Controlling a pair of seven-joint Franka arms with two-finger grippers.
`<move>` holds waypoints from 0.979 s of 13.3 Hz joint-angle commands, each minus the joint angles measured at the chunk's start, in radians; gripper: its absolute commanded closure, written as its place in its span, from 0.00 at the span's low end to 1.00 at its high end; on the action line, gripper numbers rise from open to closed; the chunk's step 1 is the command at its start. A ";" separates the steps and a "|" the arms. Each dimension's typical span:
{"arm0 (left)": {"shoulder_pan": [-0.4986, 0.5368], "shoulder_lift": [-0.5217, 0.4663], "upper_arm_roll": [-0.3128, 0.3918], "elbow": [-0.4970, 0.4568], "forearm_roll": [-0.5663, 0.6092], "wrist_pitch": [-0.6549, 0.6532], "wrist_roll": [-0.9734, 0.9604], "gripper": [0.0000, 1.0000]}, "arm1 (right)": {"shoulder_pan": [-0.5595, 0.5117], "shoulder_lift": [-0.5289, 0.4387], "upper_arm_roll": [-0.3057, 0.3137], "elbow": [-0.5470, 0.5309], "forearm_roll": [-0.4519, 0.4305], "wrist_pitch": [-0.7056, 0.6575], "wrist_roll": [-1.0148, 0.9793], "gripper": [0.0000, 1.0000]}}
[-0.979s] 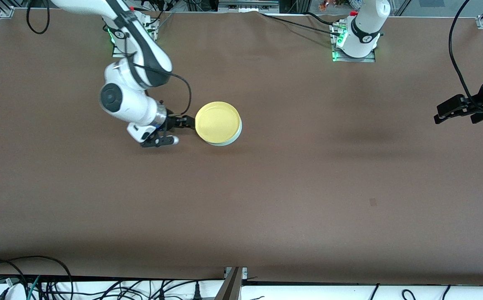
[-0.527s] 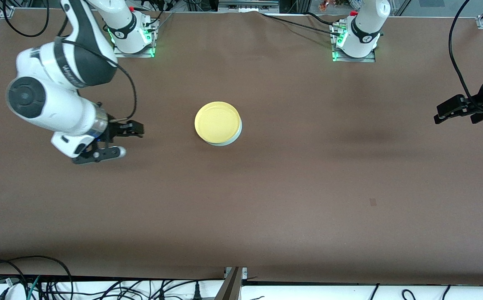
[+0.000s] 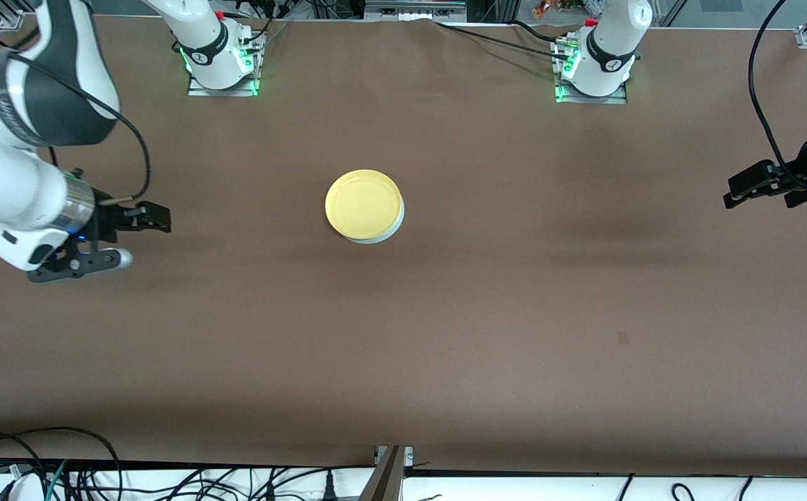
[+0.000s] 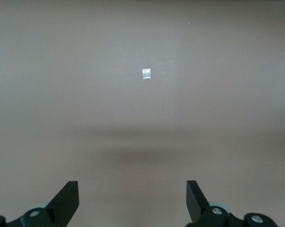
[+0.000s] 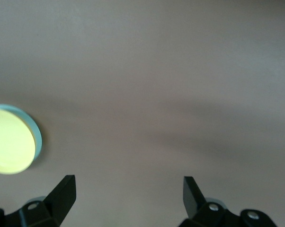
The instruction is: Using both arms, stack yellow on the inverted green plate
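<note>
We see the yellow plate (image 3: 363, 203) resting on the green plate (image 3: 384, 234) mid-surface (image 3: 515, 292). The right pincer (image 3: 149, 221), spread wide and empty, has withdrawn toward its end; the left pincer (image 3: 741, 189) waits, equally wide.

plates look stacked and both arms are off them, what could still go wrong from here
1. The yellow plate sits slightly off-centre on the green plate, whose edge shows on one side only; a bump might slide it off.
2. The right gripper, open, hangs over the table toward the right arm's end, well above the stack; only a sweep back inward and down could clip it.
3. The left gripper, open, waits over the left arm's end, so it poses little risk.
</note>
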 commanded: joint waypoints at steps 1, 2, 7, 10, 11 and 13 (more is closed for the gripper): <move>0.003 0.010 -0.006 0.019 0.017 -0.001 0.008 0.00 | 0.004 -0.032 0.006 0.042 -0.025 -0.071 -0.020 0.00; 0.005 0.012 -0.006 0.019 0.015 -0.001 0.008 0.00 | 0.004 -0.055 0.007 0.035 -0.034 -0.076 -0.021 0.00; 0.005 0.013 -0.006 0.021 0.017 -0.001 0.008 0.00 | -0.025 -0.210 0.001 0.001 -0.070 -0.174 -0.032 0.00; 0.005 0.013 -0.006 0.021 0.015 -0.001 0.008 0.00 | -0.055 -0.218 -0.001 -0.001 -0.073 -0.202 -0.040 0.00; 0.005 0.013 -0.006 0.021 0.015 -0.001 0.008 0.00 | -0.056 -0.218 -0.001 0.004 -0.074 -0.217 -0.040 0.00; 0.005 0.013 -0.006 0.021 0.017 -0.001 0.008 0.00 | -0.066 -0.200 -0.020 0.019 -0.070 -0.242 -0.044 0.00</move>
